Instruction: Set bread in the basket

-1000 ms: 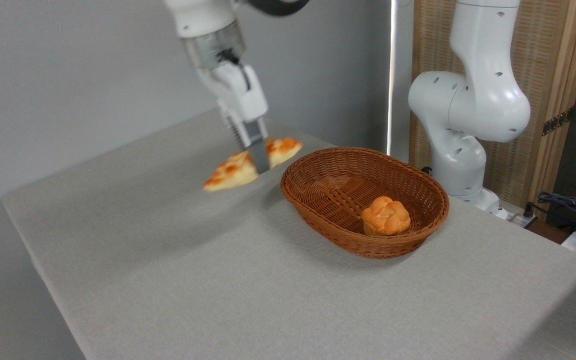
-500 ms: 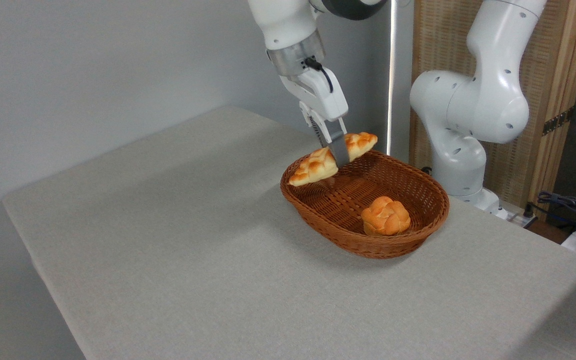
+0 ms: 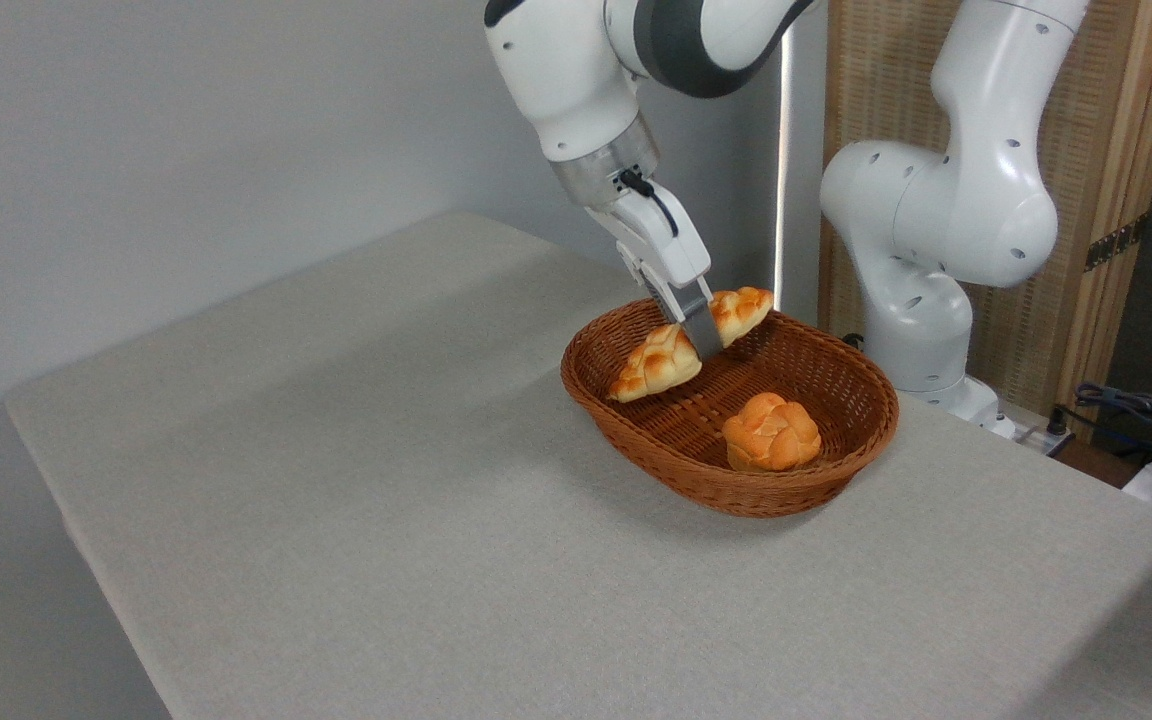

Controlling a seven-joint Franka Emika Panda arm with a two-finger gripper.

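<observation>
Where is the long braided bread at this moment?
The bread hangs in the gripper over the far left part of the basket, behind the round bun.

Looking at my feed, there's honestly nothing to read anywhere. No brand or number on the white robot arm (image 3: pixel 946 200), no label on the oval brown woven wicker basket (image 3: pixel 816 480), nothing printed on the grey cloth-covered table (image 3: pixel 386 520), and the slatted wooden screen (image 3: pixel 1096 150) behind is blank too.
</observation>
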